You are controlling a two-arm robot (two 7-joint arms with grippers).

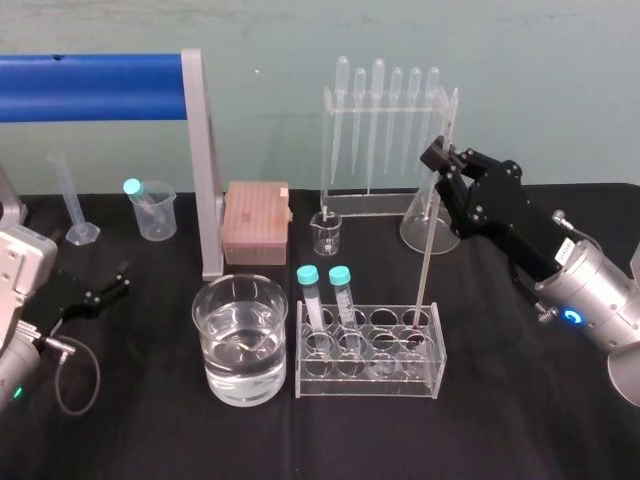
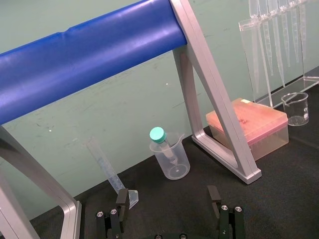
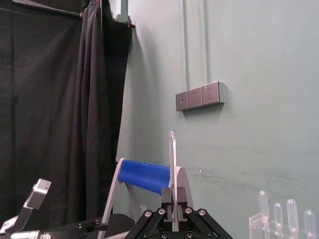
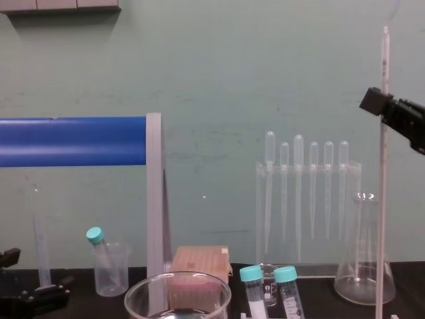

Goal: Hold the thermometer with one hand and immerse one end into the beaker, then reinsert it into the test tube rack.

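Note:
The thermometer (image 1: 432,215), a long thin white rod, stands almost upright with its reddish lower tip at the back right hole of the clear test tube rack (image 1: 368,372). My right gripper (image 1: 441,160) is shut on it well up its length; the rod (image 3: 172,164) rises between the closed fingers, and the chest view shows the thermometer (image 4: 382,199) in the gripper (image 4: 384,106). The wide glass beaker (image 1: 240,300), partly filled with water, stands left of the rack, its rim (image 4: 149,287) low in the chest view. My left gripper (image 1: 105,290) is parked at the far left, open (image 2: 168,201) and holding nothing.
Two teal-capped tubes (image 1: 325,295) stand in the rack. Behind it are a pipette stand (image 1: 385,130), a conical flask (image 1: 425,225), a small glass beaker (image 1: 326,232) and a pink tip box (image 1: 256,222). A blue-barred frame (image 1: 200,160), a plastic beaker (image 1: 152,210) and a measuring cylinder (image 1: 75,200) stand at the left.

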